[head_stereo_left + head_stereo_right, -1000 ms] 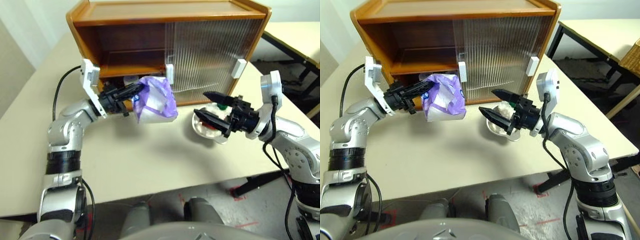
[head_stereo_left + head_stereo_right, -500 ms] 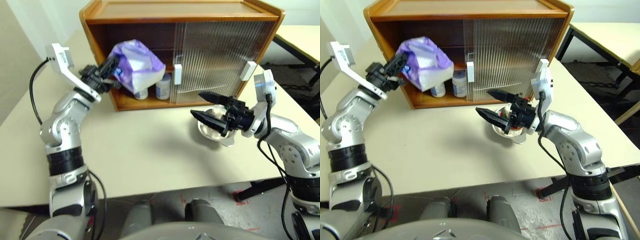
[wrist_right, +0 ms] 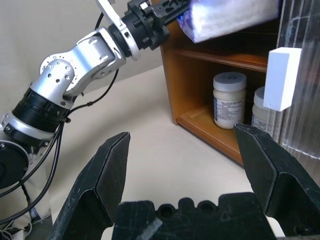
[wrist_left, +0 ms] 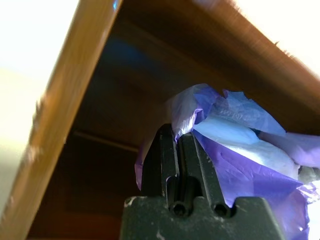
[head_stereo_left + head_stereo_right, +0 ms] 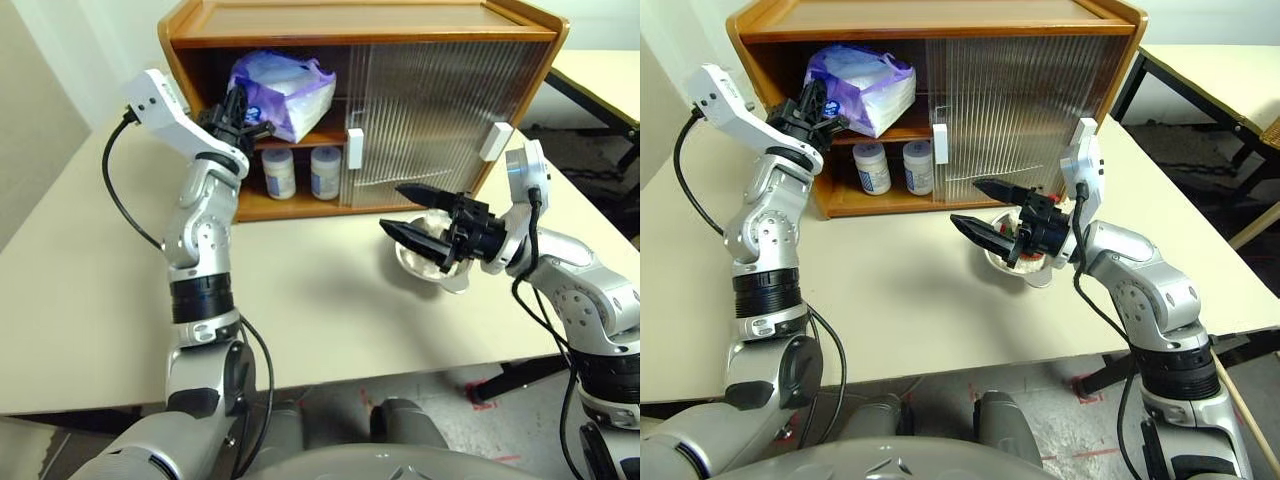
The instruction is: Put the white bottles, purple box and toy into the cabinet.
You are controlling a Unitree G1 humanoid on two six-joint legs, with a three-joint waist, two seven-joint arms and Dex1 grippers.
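Left gripper [image 5: 243, 108] clamped on purple box [image 5: 285, 82] at cabinet [image 5: 360, 25] upper shelf, possibly resting there. White bottles [image 5: 278, 173] on lower level. Right gripper [image 5: 413, 212] spread, empty, above table [image 5: 300, 290].

My two head views look forward and down from above the arms, taking in the cabinet [image 5: 360, 100] at the far side of the table [image 5: 80, 290]. They share nearly the same scene, the right eye set slightly aside. My left wrist camera sits very close, looking along the left gripper [image 4: 180, 145] up into the cabinet's upper compartment, with the purple box [image 4: 240, 150] pressed near the lens; I think the dark plank above is the cabinet's top. My right wrist camera looks along the right gripper [image 3: 185, 150] across the table toward the cabinet's open side, sharing the white bottles [image 3: 229, 100] with the head views.
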